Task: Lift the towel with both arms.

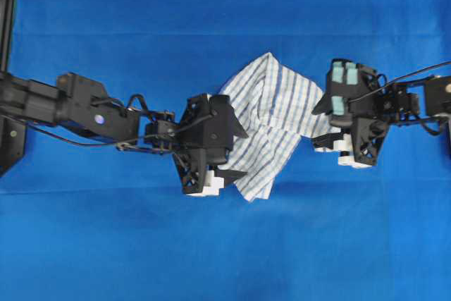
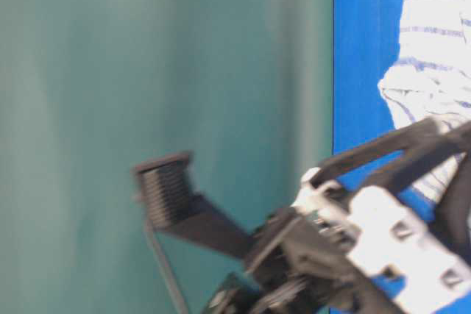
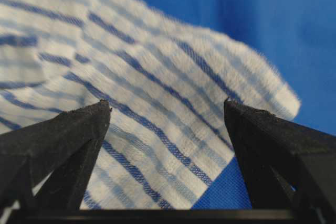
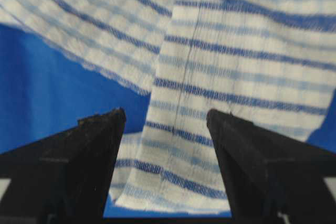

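Note:
The towel [image 1: 271,125], white with blue-grey stripes, lies crumpled on the blue table cloth in the middle of the overhead view. My left gripper [image 1: 246,154] stands at its left edge, open, fingers pointing right. In the left wrist view the towel [image 3: 157,72] spreads between and beyond the wide-apart fingers of this gripper [image 3: 166,102]. My right gripper [image 1: 314,130] stands at the towel's right edge, open, pointing left. In the right wrist view a folded flap of the towel [image 4: 236,51] lies between the spread fingers of that gripper [image 4: 166,112]. Neither gripper has closed on the fabric.
The blue table cloth [image 1: 211,26] covers the whole surface around the towel. A black frame post [image 1: 8,12] stands at the far left edge. The table-level view, turned sideways, shows a teal wall [image 2: 147,71], a blurred gripper body [image 2: 383,240] and part of the towel [image 2: 438,49].

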### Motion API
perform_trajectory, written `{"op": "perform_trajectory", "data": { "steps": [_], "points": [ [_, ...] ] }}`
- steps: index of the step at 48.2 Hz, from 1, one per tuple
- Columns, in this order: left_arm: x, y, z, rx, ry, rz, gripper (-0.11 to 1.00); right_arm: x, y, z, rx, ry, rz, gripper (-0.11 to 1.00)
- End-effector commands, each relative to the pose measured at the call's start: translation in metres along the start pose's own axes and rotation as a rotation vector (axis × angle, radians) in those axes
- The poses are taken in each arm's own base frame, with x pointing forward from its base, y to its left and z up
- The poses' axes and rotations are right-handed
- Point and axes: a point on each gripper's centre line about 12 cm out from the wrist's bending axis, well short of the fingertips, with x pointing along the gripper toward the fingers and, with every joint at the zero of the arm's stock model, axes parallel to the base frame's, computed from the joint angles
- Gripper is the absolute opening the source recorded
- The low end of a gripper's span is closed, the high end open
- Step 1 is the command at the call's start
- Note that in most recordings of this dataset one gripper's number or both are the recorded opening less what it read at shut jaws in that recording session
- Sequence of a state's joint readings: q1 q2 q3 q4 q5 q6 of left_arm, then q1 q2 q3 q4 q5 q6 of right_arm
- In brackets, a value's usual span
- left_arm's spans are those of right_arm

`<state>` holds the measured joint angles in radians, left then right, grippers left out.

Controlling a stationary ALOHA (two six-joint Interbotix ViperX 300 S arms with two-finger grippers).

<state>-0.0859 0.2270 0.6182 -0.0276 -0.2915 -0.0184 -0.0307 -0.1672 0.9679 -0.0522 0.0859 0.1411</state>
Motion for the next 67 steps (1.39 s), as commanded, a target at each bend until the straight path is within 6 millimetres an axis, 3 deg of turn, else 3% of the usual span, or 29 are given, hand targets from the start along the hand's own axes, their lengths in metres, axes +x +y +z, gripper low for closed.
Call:
{"op": "perform_trajectory", "data": {
  "steps": [1,13,27,32,38,45,56,67],
  "points": [
    [0.007,-0.002,0.008,-0.003,-0.026,-0.003,0.91,0.009,0.001,0.000,0.002,0.003,0.003,0.66],
    [0.025,-0.002,-0.003,-0.002,0.006,-0.002,0.91,0.028,0.001,-0.008,0.000,0.045,0.001,0.66],
    [0.037,-0.001,-0.015,-0.001,0.052,0.000,0.89,0.033,-0.003,-0.010,0.005,0.059,-0.008,0.62],
    [0.037,0.002,-0.017,-0.004,0.070,0.006,0.74,0.033,-0.006,-0.009,0.011,0.056,-0.013,0.42],
    [0.036,0.004,-0.020,-0.005,0.095,0.010,0.37,0.033,-0.007,-0.009,0.015,0.056,-0.016,0.06],
    [0.033,0.005,-0.019,-0.007,0.110,0.012,0.03,0.032,-0.007,-0.008,0.015,0.053,-0.016,0.04],
    [0.013,0.011,0.004,-0.015,0.108,0.022,0.01,0.018,-0.006,0.010,0.018,-0.015,-0.011,0.04],
    [-0.036,0.015,0.049,-0.025,0.066,0.030,0.01,-0.024,-0.003,0.048,0.017,-0.116,-0.007,0.04]
  ]
}}
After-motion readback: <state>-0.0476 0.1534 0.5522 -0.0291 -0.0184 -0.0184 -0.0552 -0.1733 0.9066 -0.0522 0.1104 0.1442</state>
